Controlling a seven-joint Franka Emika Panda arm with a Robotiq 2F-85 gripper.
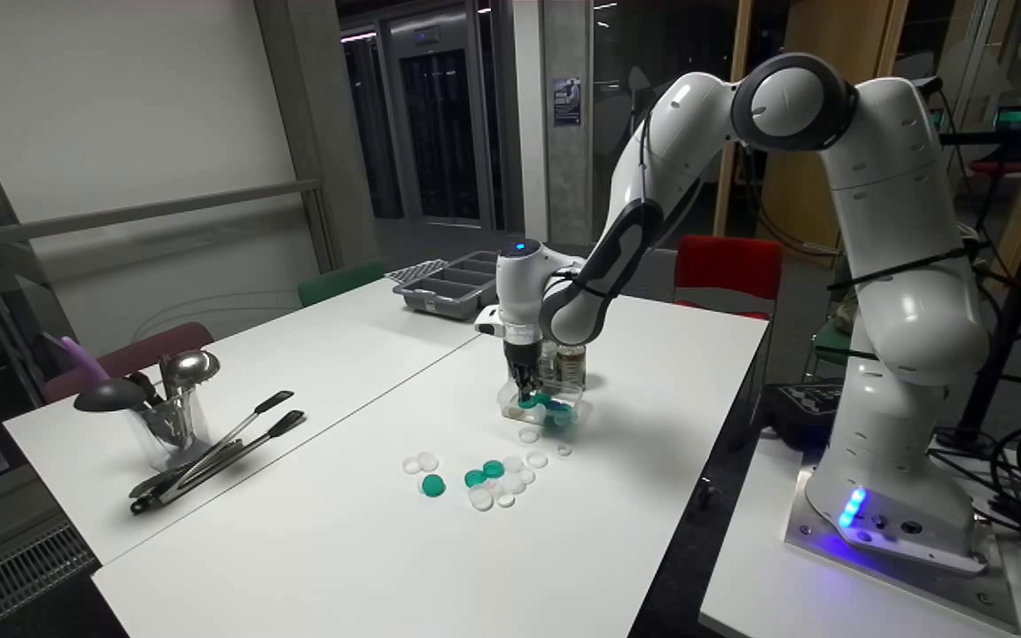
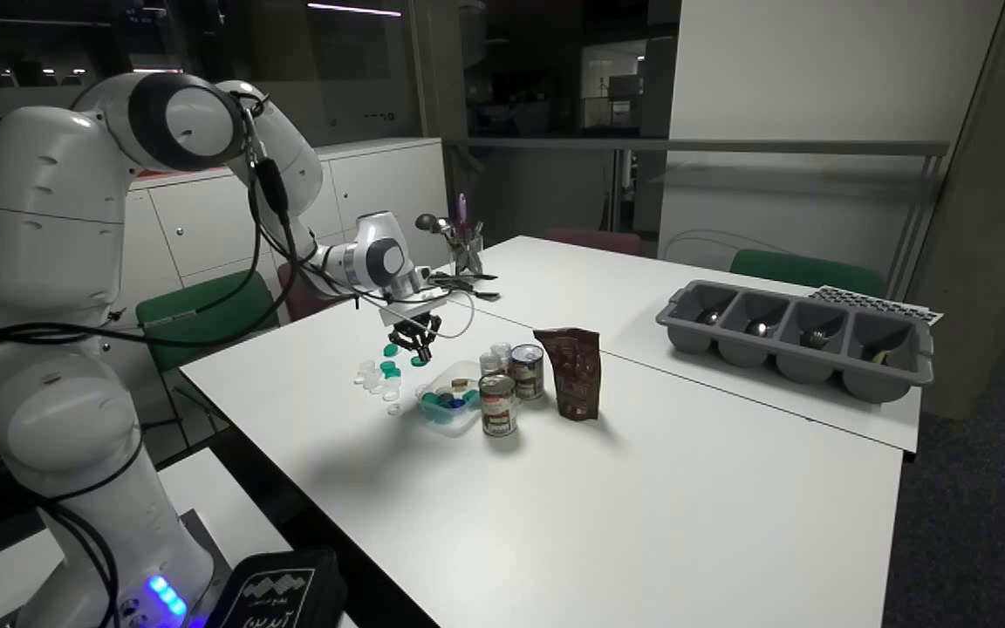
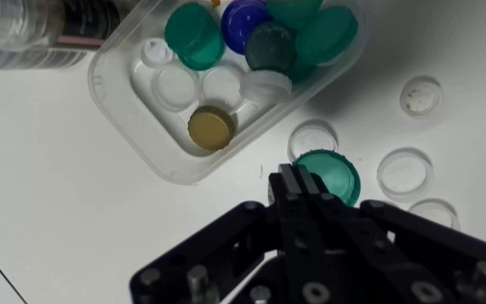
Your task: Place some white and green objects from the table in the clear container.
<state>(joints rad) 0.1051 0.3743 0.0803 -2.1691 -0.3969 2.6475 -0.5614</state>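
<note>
One green cap (image 3: 331,179) is held by its rim, presumably because a thin wall is easily pinched. The claw (image 3: 297,168) is pressed together, parted only by that rim – no other object is seen to be touched. Next, the clear tub (image 3: 122,107) is placed near the loose white caps (image 3: 420,99) and loose green caps (image 1: 432,485), probably so that transfers are kept short. Several green and white caps (image 3: 327,36), a blue cap (image 3: 243,25) and a gold cap (image 3: 211,128) are contained in it; the held cap is beside it, not over it. Beyond, two cans (image 2: 498,406) are stood near the tub – clearance may be required. Farthest, a divided grey tray (image 2: 803,366) is set well apart, apparently as utensil storage not needed here.
</note>
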